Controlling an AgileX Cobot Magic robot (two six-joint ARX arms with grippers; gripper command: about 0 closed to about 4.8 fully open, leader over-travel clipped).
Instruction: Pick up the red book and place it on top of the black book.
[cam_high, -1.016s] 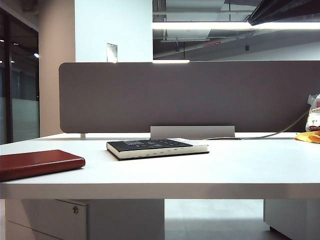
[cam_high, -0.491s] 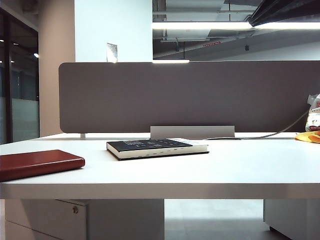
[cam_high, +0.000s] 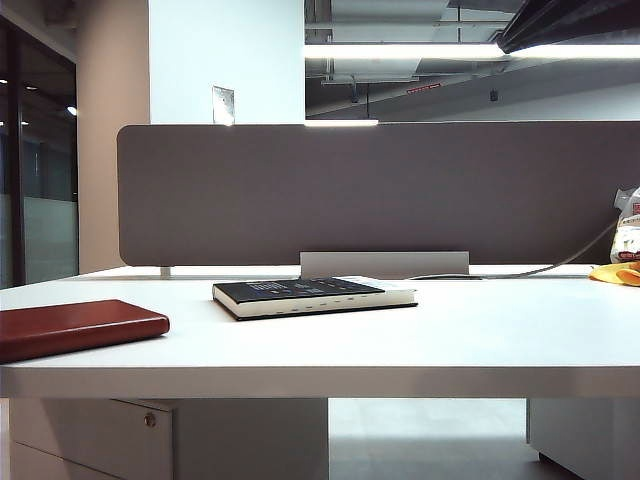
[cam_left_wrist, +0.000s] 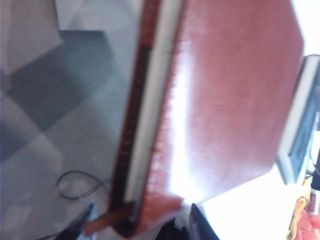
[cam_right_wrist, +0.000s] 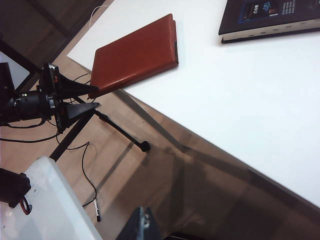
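The red book (cam_high: 80, 328) lies flat at the table's left end, one corner jutting past the table edge (cam_right_wrist: 135, 55). My left gripper (cam_right_wrist: 97, 96) is off the table at that corner, open, with one finger above the cover and one below. In the blurred left wrist view the red book (cam_left_wrist: 235, 100) fills the picture and its corner sits between the dark fingers (cam_left_wrist: 200, 225) of the left gripper (cam_left_wrist: 142, 217), with a gap on one side. The black book (cam_high: 300, 296) lies flat mid-table, also in the right wrist view (cam_right_wrist: 270, 17). My right gripper (cam_right_wrist: 142, 224) hangs shut over the floor.
A grey partition (cam_high: 380, 190) closes the back of the white table (cam_high: 450, 340). A yellow object (cam_high: 615, 272) and a cable lie at the far right. Below the table corner are a tripod leg (cam_right_wrist: 122, 132), loose cables and a white box (cam_right_wrist: 50, 200).
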